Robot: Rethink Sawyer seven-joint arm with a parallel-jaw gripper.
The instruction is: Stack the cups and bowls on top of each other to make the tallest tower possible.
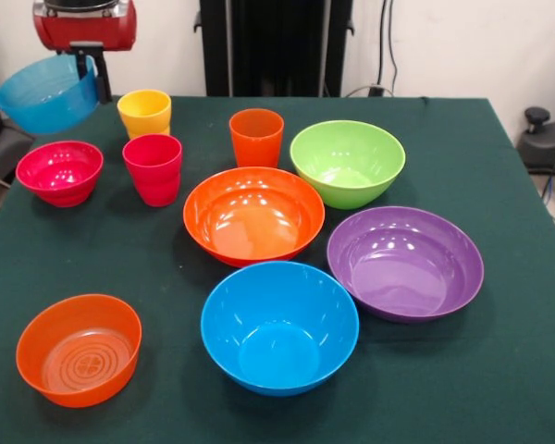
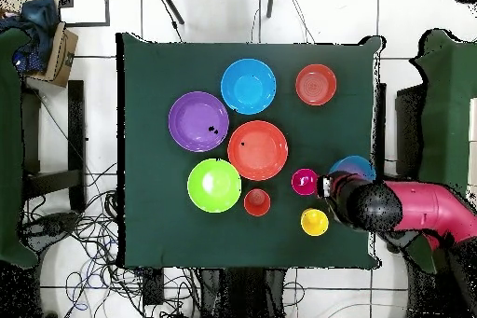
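Front view: claw (image 1: 100, 81) grips translucent blue bowl (image 1: 44, 92) by its rim, tilted, lifted above worktop (image 1: 499, 370).
Below it: magenta bowl (image 1: 60, 172).

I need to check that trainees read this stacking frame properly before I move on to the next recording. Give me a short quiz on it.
1. What does the gripper hold off the table?
A. the translucent blue bowl
B. the yellow cup
C. the magenta bowl
2. True or false: one bowl on the table is already nested inside another.
3. Which cup stands nearest the lime green bowl?

Key: 1 A; 2 false; 3 the orange cup.
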